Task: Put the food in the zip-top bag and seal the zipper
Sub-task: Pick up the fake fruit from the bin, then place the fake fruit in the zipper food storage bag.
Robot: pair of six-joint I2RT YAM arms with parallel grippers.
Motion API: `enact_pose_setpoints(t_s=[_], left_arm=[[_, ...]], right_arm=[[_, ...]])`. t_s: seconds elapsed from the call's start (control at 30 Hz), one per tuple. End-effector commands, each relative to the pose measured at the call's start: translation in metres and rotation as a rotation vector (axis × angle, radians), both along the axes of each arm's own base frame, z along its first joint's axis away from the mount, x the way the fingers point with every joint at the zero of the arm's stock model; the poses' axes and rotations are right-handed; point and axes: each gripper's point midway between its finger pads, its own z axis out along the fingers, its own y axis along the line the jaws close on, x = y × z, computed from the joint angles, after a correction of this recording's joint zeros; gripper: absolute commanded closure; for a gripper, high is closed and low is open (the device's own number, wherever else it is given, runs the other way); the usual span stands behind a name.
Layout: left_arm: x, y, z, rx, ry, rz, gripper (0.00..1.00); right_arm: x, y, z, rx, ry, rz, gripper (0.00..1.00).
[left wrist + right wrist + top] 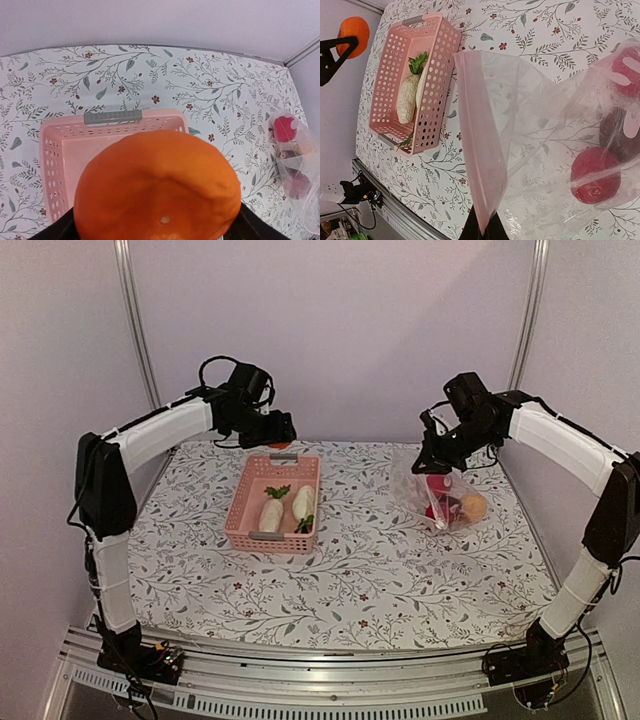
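My left gripper [276, 430] hovers over the far end of the pink basket [243, 502], shut on a round orange toy fruit [157, 185] that fills the left wrist view. Two white radishes [271, 513] with green leaves lie in the basket. At the right, the clear zip-top bag [450, 502] rests on the table with red [595, 181], dark purple [615, 129] and orange [473, 506] pieces inside. My right gripper [484, 229] is shut on the bag's mouth edge, holding the pink-tinted zipper [475, 150] strip up so the mouth gapes.
A floral cloth [360, 580] covers the table. The basket has a grey handle [113, 117] at its far end. A wall [350, 330] rises just behind the table, and metal rails [330, 665] run along the near edge.
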Motion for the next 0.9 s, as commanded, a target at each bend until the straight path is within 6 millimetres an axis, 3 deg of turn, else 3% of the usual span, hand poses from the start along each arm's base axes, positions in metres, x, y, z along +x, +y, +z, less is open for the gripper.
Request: enact_pose_setpoints(t_s=[0.0,0.1,0.3,0.43,0.6,0.87], left_arm=[[-0.041,-0.021,0.028,-0.109,-0.008,-0.154,0.26],[-0.069,-0.048,0.045,-0.225,-0.044,-0.319,0.27],[-0.117,-0.096,0.066,-0.284,-0.077,-0.573,0.29],[-0.138,-0.114,0.073,-0.321,-0.064,-0.648,0.3],[-0.162,-0.132,0.096,-0.365,-0.097,-0.74,0.32],[-0.173,-0.151,0.065,-0.363,-0.046,-0.765,0.34]], right_arm=[[-0.001,0.015,0.016,0.045,-0.035,0.02,1.0],[-0.003,0.03,0.017,0.058,-0.03,0.045,1.0],[-0.007,0.071,0.028,0.078,-0.033,0.122,1.0],[-0.002,0.089,0.035,0.095,-0.04,0.147,1.0],[0.0,0.097,0.036,0.111,-0.03,0.157,1.0],[0.0,0.097,0.047,0.126,-0.042,0.149,1.0]])
